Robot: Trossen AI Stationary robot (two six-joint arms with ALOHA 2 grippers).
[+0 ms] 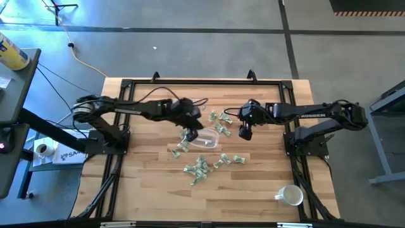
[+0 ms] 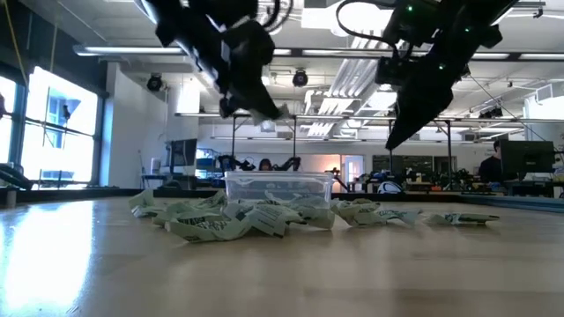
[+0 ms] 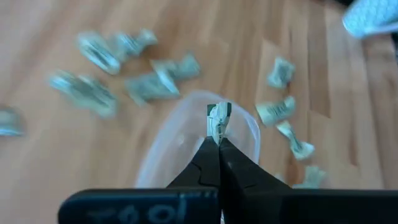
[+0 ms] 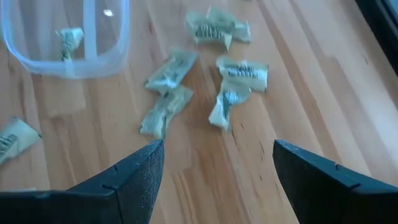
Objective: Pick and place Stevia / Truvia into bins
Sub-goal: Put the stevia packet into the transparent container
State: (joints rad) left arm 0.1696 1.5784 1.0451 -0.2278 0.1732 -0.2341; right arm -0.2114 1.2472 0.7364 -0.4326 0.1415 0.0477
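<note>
Dark fingers (image 3: 214,163) of the left gripper (image 3: 219,138) sit closest to the lens in the left wrist view, pressed together on one small green and white packet (image 3: 219,119) that stands up from their tips. From where I stand that gripper (image 1: 189,135) hangs above the wooden table (image 1: 139,190), just beside the clear container (image 1: 208,137), and at table height you can see it (image 2: 264,107) well clear of the surface with the packet pale at its tip. Under it the container (image 3: 186,140) shows its rounded rim; in the right wrist view one packet (image 4: 67,40) already lies inside it (image 4: 74,62). Across from it the right gripper (image 1: 245,132) hovers near the container's other side, its two fingers (image 4: 124,180) spread wide and holding nothing, looking down on a small cluster of loose packets (image 4: 199,74) on the wood. More packets are scattered around: a few (image 1: 218,118) beyond the container, a looser pile (image 1: 201,168) on the near side of it, and from the low camera they read as a crumpled ridge (image 2: 238,220) in front of the container (image 2: 278,187). Off at the table's near right corner stands a white mug (image 1: 290,195), well apart from everything else
</note>
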